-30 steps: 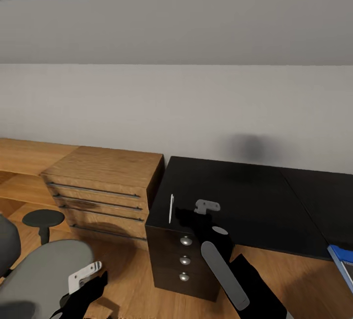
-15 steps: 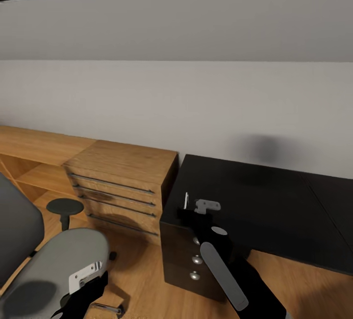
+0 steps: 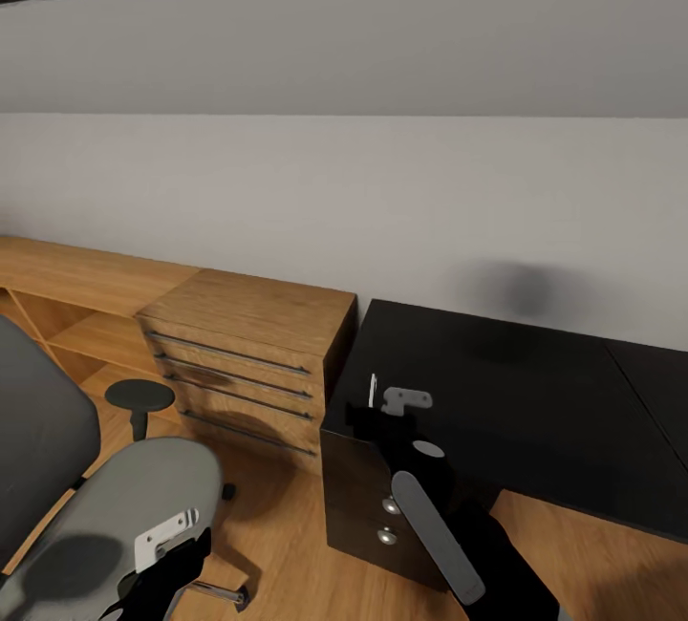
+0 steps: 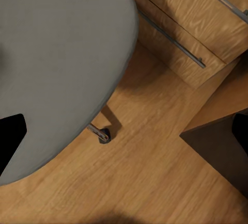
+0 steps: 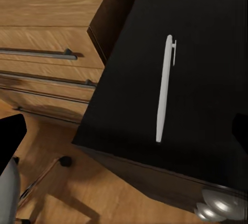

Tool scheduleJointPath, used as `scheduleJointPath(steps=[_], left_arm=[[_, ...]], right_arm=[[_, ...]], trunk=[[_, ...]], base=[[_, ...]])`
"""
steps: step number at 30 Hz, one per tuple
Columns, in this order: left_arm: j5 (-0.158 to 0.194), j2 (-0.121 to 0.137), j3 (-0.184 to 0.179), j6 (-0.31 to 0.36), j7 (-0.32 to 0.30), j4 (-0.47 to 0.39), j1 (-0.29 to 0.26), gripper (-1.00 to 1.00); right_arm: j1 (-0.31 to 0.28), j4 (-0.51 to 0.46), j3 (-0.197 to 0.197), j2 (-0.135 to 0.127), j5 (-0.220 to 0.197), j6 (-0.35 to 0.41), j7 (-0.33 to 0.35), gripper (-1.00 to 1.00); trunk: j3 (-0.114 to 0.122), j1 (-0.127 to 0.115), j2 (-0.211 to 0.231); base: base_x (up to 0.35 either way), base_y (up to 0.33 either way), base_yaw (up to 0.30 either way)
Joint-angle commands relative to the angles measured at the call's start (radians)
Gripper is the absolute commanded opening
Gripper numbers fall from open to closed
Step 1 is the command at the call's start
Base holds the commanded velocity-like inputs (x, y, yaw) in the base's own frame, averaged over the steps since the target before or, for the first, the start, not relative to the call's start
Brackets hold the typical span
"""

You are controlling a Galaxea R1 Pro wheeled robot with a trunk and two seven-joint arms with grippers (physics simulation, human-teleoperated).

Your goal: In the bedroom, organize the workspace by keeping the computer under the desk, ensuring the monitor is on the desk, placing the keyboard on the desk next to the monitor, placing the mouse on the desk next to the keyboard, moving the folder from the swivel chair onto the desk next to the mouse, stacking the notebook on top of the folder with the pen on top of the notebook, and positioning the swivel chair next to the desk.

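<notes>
Hovering right end effector (image 3: 382,408), pen (image 5: 165,88) unheld

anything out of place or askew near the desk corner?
Only the thin white-silver pen: it lies loose by itself near the end edge of the glossy black desk, above the drawers, not on any notebook. The grey swivel chair seat is bare. Nothing spilled or damaged.

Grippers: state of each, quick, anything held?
Left gripper: over the swivel chair seat, nothing seen in it; open or shut cannot be told.
Right gripper: above the pen on the desk, not holding it; cannot be told.
</notes>
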Motion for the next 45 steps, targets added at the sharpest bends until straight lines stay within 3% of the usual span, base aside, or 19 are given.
scheduleJointPath(steps=[1, 7, 11, 14, 15, 19, 22, 34, 45], left_arm=[[0.006, 0.001, -0.002, 0.002, 0.007, -0.002, 0.0, 1.0], [0.006, 0.001, -0.002, 0.002, 0.007, -0.002, 0.0, 1.0], [0.006, 0.001, -0.002, 0.002, 0.007, -0.002, 0.0, 1.0], [0.005, 0.001, -0.002, 0.002, 0.007, -0.002, 0.0, 1.0], [0.005, 0.001, -0.002, 0.002, 0.006, -0.004, 0.0, 1.0], [0.005, 0.001, -0.002, 0.002, 0.006, -0.007, 0.0, 1.0], [0.005, 0.001, -0.002, 0.002, 0.005, -0.008, 0.0, 1.0], [0.005, 0.001, -0.004, 0.002, 0.004, -0.009, 0.0, 1.0], [0.005, 0.001, -0.006, 0.002, 0.004, -0.01, 0.0, 1.0]], right_arm=[[-0.001, 0.001, 0.001, 0.001, -0.001, 0.003, -0.009, 1.0], [-0.025, 0.058, -0.002, 0.015, 0.052, 0.009, -0.011, 1.0], [-0.092, 0.134, -0.002, 0.036, 0.067, 0.011, -0.012, 1.0], [-0.188, 0.253, -0.002, 0.051, 0.073, 0.011, -0.012, 1.0], [-0.291, 0.39, -0.002, 0.065, 0.075, 0.011, -0.011, 1.0], [-0.405, 0.566, -0.002, 0.086, 0.077, 0.007, -0.009, 1.0], [-0.449, 0.651, -0.002, 0.093, 0.076, 0.004, -0.007, 1.0], [-0.483, 0.832, -0.002, 0.114, 0.074, 0.003, -0.002, 1.0], [-0.478, 0.866, 0.0, 0.111, 0.065, -0.001, -0.004, 1.0]], trunk=[[-0.001, 0.0, -0.001], [-0.001, 0.0, -0.001], [-0.001, 0.0, -0.001], [-0.001, 0.0, -0.001], [-0.001, 0.0, -0.001], [-0.001, 0.0, -0.001], [-0.001, 0.0, -0.001], [-0.001, 0.0, -0.001], [-0.001, 0.0, -0.001]], base=[[0.0, 0.0, 0.007], [0.0, 0.0, 0.003], [0.0, 0.0, 0.0], [0.0, 0.0, 0.0], [0.0, 0.0, 0.0], [0.0, 0.0, 0.0], [0.0, 0.0, 0.0], [0.0, 0.0, 0.0], [0.0, 0.0, 0.0]])
